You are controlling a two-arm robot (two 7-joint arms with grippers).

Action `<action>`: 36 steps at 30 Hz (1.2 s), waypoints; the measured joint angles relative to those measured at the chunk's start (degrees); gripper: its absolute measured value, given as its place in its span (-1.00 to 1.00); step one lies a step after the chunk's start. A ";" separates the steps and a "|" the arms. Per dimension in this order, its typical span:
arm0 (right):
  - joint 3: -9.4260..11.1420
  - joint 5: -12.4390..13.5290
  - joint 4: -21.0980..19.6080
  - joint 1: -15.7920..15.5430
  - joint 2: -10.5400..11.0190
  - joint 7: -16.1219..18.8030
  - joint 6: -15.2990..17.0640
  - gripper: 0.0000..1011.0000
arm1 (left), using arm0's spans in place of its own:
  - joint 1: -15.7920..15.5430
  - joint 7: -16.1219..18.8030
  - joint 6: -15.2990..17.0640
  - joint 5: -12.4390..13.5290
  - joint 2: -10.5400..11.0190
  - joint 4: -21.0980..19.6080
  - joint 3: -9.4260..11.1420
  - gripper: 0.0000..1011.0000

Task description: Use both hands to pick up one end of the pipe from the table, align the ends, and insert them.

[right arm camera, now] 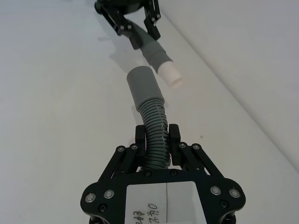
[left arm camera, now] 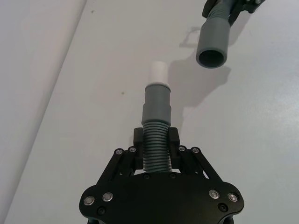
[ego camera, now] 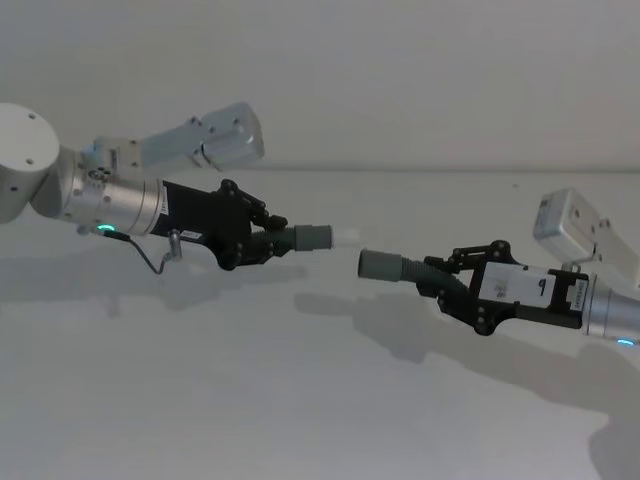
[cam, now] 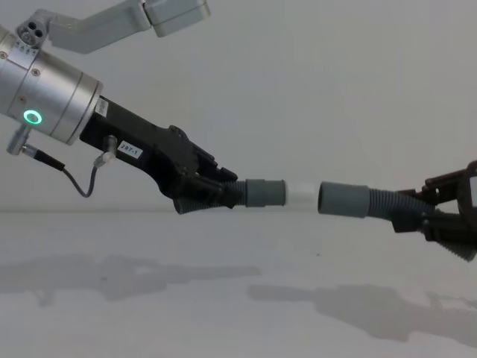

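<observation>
Two pipe pieces hang above the white counter [ego camera: 300, 410], one in each of two black hands. Nearer, the right hand [ego camera: 437, 278] is clenched on the ribs of the first piece [ego camera: 408, 269], with its open grey cuff [ego camera: 378, 265] facing the other arm. A little farther back, the left hand [ego camera: 275, 243] grips the ribs of the second piece [ego camera: 298, 240], whose tipped cuff [ego camera: 316, 238] ends in one whitish tip [ego camera: 345, 236] lying just beside that open mouth, offset and not inside it.
</observation>
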 joint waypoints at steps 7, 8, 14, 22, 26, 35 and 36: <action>-0.92 -0.61 1.21 0.74 -0.03 -0.24 0.54 -0.44 | -0.07 -0.22 -0.08 -0.34 0.26 -0.04 0.40 -0.41; -0.99 -0.67 1.30 0.81 -0.06 -0.27 0.60 -0.44 | -0.09 -0.26 -0.09 -0.41 0.27 -0.04 0.48 -0.41; -1.56 -0.83 2.18 1.41 -0.30 -0.48 0.84 -0.44 | -0.22 -0.39 -0.12 -0.66 0.28 0.14 0.85 -0.41; -1.99 -0.76 3.08 2.29 -0.67 -0.85 1.06 -0.44 | -0.41 -0.52 -0.19 -1.00 0.26 0.43 1.34 -0.41; -2.14 -0.61 3.40 2.63 -0.78 -1.05 1.15 -0.44 | -0.46 -0.51 -0.19 -1.09 0.26 0.50 1.56 -0.41; -2.44 -0.53 4.06 3.18 -1.04 -2.03 1.35 -0.44 | -0.52 -0.02 0.02 -1.46 0.35 0.55 1.93 -0.41; -2.47 -0.53 4.13 3.23 -1.05 -2.12 1.36 -0.44 | -0.52 0.03 0.06 -1.50 0.36 0.54 1.94 -0.41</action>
